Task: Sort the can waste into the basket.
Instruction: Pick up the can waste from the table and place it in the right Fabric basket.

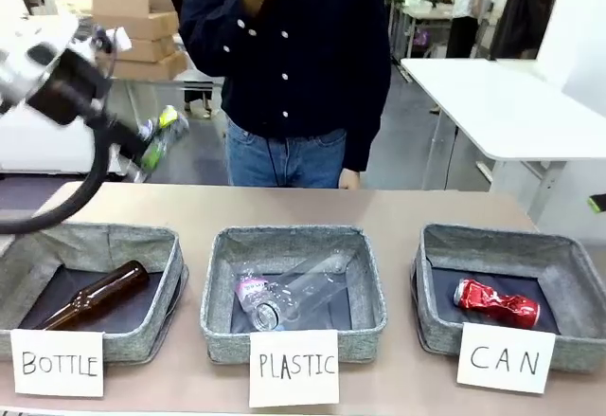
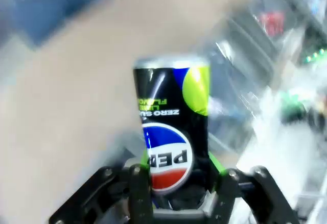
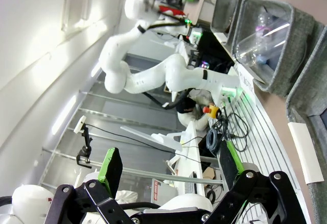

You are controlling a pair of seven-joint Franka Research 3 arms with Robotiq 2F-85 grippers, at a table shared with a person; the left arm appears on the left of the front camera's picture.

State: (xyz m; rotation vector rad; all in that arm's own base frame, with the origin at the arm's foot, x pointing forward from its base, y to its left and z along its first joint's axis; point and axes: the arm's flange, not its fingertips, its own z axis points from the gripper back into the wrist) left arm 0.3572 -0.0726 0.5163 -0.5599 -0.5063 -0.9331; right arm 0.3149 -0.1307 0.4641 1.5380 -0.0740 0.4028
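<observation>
- The left gripper (image 2: 176,183) was clamped around the top of the dark can (image 2: 172,127), held high above the table's left side; thin, light and slick, it probably suited this grip across the wall.
- The right gripper (image 3: 168,175) stood wide, holding nothing.
- The CAN basket (image 1: 568,274) held a crushed red can (image 1: 496,303); the PLASTIC basket (image 1: 294,242) a clear bottle (image 1: 289,298); the BOTTLE basket (image 1: 95,242) a brown bottle (image 1: 95,295).
</observation>
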